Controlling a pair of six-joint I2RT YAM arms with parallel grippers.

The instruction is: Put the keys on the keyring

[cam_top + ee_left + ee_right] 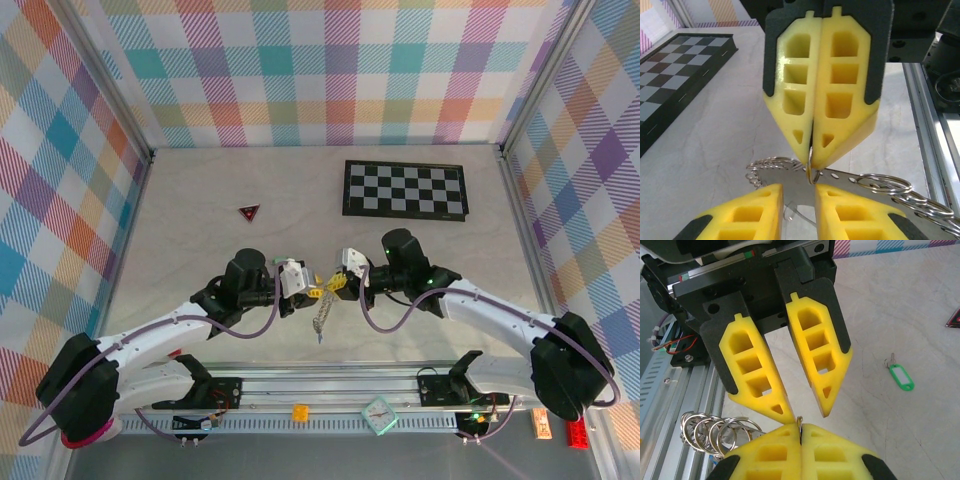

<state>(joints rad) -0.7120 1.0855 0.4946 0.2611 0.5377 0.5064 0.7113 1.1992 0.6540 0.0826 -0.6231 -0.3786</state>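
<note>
Left wrist: right gripper (pixel 811 161) enters from the top of the view, its pads (pixel 840 95) pressed together. The tips pinch a thin upright bit of metal where it meets the keyring (pixel 847 176). The keyring shows as a flat grey band running off to the lower right, with split rings (pixel 885 182) on it and a short chain (pixel 762 167) on the other side. Left gripper (pixel 799 190) is at the bottom edge, fingers (pixel 750 215) spread a little, with part of the band showing in the gap. Can't tell if either pad touches the metal. Checkerboard (pixel 675 75) sits far left on the table (pixel 730 130).

Right wrist: same pinch from the other side, with the closed pads at the bottom and a sliver of ring sticking up between them. The left fingers straddle that sliver with a visible gap. Mint-green key (pixel 901 376) lies flat on the table, well apart from both grippers, with a small metal piece at one end. I can't make out any print on its head. Red triangle (pixel 955 320) is at the right edge.

Top external: the grippers sit nose to nose mid-table near the front rail (pixel 330 385), with the chain dangling between them. There are small coloured items (pixel 378 415) along the rail, and any print on them is too small to read.
</note>
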